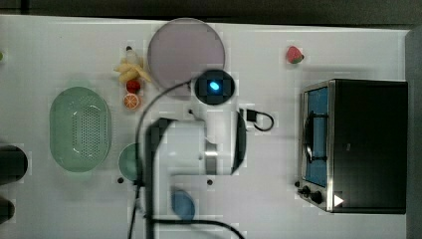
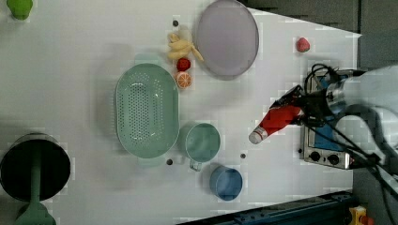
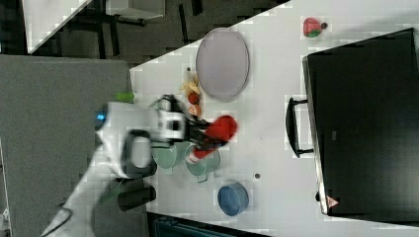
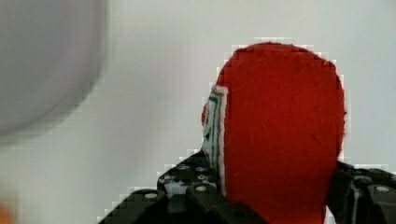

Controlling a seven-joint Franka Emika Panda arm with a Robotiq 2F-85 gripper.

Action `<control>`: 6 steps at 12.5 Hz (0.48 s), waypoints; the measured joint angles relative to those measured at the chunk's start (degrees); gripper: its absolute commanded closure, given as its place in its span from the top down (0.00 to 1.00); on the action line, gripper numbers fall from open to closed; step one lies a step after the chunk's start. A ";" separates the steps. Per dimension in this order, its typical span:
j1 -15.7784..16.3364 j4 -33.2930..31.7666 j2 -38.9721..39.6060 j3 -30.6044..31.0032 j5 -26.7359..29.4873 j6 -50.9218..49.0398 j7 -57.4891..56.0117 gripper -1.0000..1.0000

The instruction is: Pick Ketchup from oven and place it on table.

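Ketchup bottle [image 2: 278, 120]: clamped between the gripper [image 2: 300, 108] jaws, part-open around the red body, held tilted above the table [image 2: 70, 93], white cap lowest | Oven [image 1: 366, 145]: top view shows door shut, handle facing arm | Left view: bottle between teal cup [image 2: 202, 142] and oven | Open room: bare tabletop between cup and oven

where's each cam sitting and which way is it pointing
Top view: overhead, looking straight down at the table; the white arm covers the middle.
Left view: high, looking down; the arm enters from the left view's right, gripper holding the ketchup by the oven.
Right view: high, angled down over the oven's black top; the arm enters from the right view's lower left.
Wrist view: on the wrist, close on the ketchup between black fingers.
Top, left and right views share the purple plate.
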 measured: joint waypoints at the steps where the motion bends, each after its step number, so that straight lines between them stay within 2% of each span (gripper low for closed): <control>1: -0.36 -2.13 1.45 -1.43 -0.29 2.46 0.00 0.64; 2: -1.17 -3.25 3.39 -1.91 -1.03 4.56 0.03 0.67; 5: -2.43 -3.92 10.31 -1.65 -1.33 10.77 0.05 0.98; 6: -2.63 -4.48 11.39 -1.20 -1.27 11.39 0.26 1.00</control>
